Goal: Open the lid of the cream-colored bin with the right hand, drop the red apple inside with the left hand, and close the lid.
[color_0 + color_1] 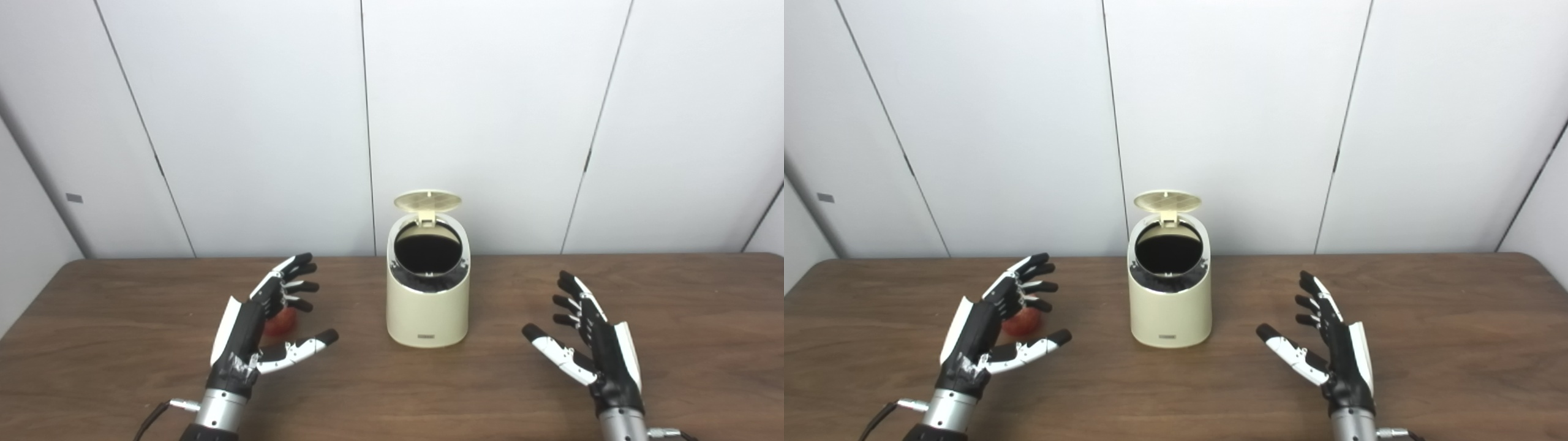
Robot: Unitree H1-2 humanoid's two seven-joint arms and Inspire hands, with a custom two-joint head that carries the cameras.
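— On the brown wooden table (490,392), what is sitting in the middle?

— A cream-colored bin (428,306) is standing upright there, near the table's far edge. Its lid (427,201) is tilting back on its hinge, so the dark round mouth is showing.

— And the red apple (1021,321)?

— It is lying on the table to the bin's left, well apart from it. It is sitting between the left hand's fingers (297,285) and thumb, partly hidden behind that hand.

— Is the left hand (260,324) gripping it?

— No. Its fingers are spreading apart above and beyond the apple, and the thumb is reaching out on the near side. Whether any finger is touching the fruit, I cannot tell.

— What is the right hand (588,343) doing?

— It is hovering over the table to the bin's right, well apart from it, palm facing inward, fingers splayed and holding nothing.

— Anything behind?

— White wall panels (1225,122) are standing behind the table.
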